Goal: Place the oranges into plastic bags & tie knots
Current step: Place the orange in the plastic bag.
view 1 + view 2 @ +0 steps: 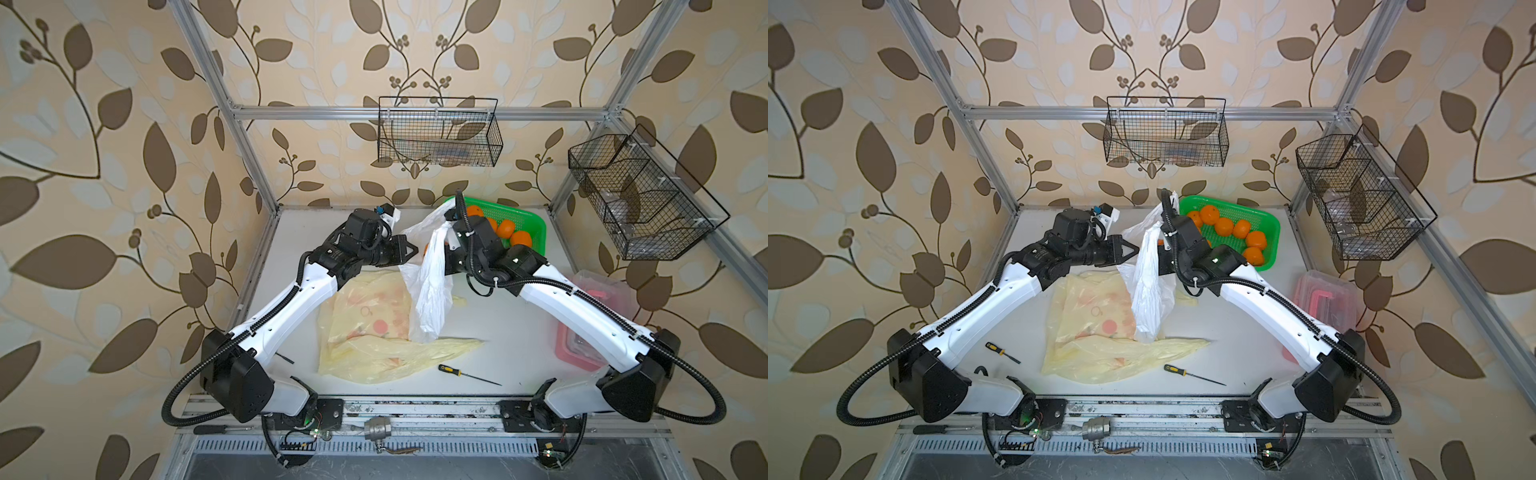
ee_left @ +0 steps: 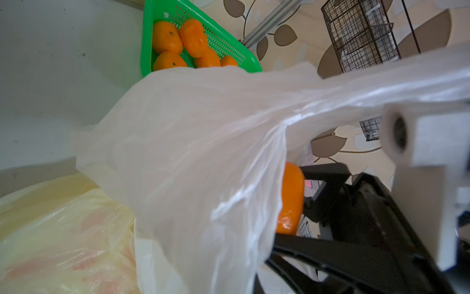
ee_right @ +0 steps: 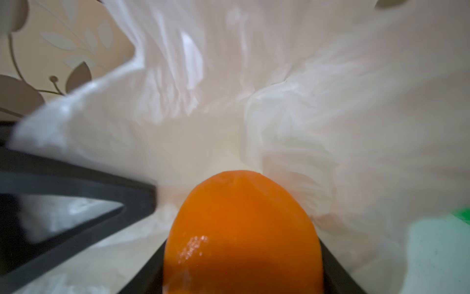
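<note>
**Loading an orange into the white bag.** The white bag hung at centre frame in both top views, just left of the green basket at upper right.

- **Left gripper:** Your left gripper had its jaws pressed together, apparently on the bag's near rim. The pinch itself was hidden by the film.
- **Right gripper:** Your right gripper pinched one orange between partly spread jaws, right at the bag's opening.
- **Other items:** The other oranges lay in the basket. The yellow bag lay flat and untied on the table at lower centre.

**Handling, as a judgement:**
- The film looked thin, limp and slippery, so you would grip a bunched strap or rim rather than a single layer.
- The fruit looked light, firm and round, and so liable to roll. You would hold it gently across its widest part.
</note>
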You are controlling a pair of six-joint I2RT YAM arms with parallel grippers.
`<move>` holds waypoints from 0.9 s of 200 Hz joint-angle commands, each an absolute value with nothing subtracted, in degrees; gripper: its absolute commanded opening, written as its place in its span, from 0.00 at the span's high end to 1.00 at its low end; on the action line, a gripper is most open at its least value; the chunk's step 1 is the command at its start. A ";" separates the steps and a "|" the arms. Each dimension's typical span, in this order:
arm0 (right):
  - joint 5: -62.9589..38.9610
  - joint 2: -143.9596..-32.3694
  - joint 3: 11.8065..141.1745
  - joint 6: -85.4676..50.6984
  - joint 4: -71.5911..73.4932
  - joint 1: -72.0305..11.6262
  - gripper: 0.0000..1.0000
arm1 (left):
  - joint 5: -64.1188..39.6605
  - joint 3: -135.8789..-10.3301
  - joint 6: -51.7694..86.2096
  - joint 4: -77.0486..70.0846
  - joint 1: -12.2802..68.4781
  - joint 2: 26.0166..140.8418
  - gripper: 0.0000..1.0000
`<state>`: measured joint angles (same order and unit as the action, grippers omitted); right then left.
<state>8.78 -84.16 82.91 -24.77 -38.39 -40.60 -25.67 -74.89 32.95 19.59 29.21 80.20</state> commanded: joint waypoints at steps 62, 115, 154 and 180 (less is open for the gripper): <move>8.79 -78.97 84.67 -19.63 -32.83 -44.74 0.03 | -21.89 -71.38 32.14 21.20 25.54 77.49 1.00; 13.11 -66.20 71.54 -25.27 -27.77 -34.22 0.07 | -16.68 -75.32 27.77 29.08 24.98 80.59 1.00; 0.90 -70.45 65.54 -31.20 -26.66 -16.05 0.11 | -10.17 -79.42 23.28 34.77 25.48 83.65 1.00; -1.69 -80.78 69.30 -31.20 -24.77 -11.27 0.11 | -9.62 -81.26 22.05 36.08 25.74 85.48 1.00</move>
<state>4.21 -73.01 66.89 -28.97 -26.72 -14.44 -12.82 -78.39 25.61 32.95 25.45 83.90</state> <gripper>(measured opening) 0.891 0.046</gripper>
